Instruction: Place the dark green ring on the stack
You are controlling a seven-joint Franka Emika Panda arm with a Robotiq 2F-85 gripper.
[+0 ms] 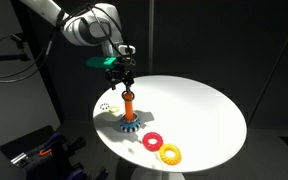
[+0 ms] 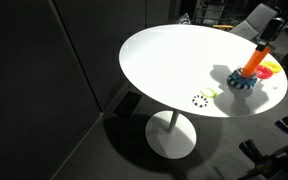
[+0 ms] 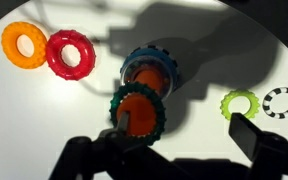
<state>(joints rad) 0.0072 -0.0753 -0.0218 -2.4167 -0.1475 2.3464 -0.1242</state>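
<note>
Orange shows through the wide hole of the dark green ring, seen from the wrist camera encircling the upper end of the peg of the stack. The ring looks dark teal-green, with a bumpy, toothed outer edge, and it lies roughly level around the peg, well above the blue gear-toothed base. The gripper hangs directly over it with its fingers spread wide apart. Nothing is clamped between them. The dark finger on the left comes close to the ring's near edge, but contact cannot be judged. The finger on the right stands clear of it.

In an exterior view the gripper is poised just above the tip of the stack, and the ring itself shows there as a small dark loop.

Around the stack on the white round table, the wrist view shows a red ring just to the left of the base and a yellow ring farther left, touching or nearly touching it. To the right lie a light green ring and a black-and-white ring, side by side and apart from the stack. In an exterior view the stack stands near the table's right edge.
</note>
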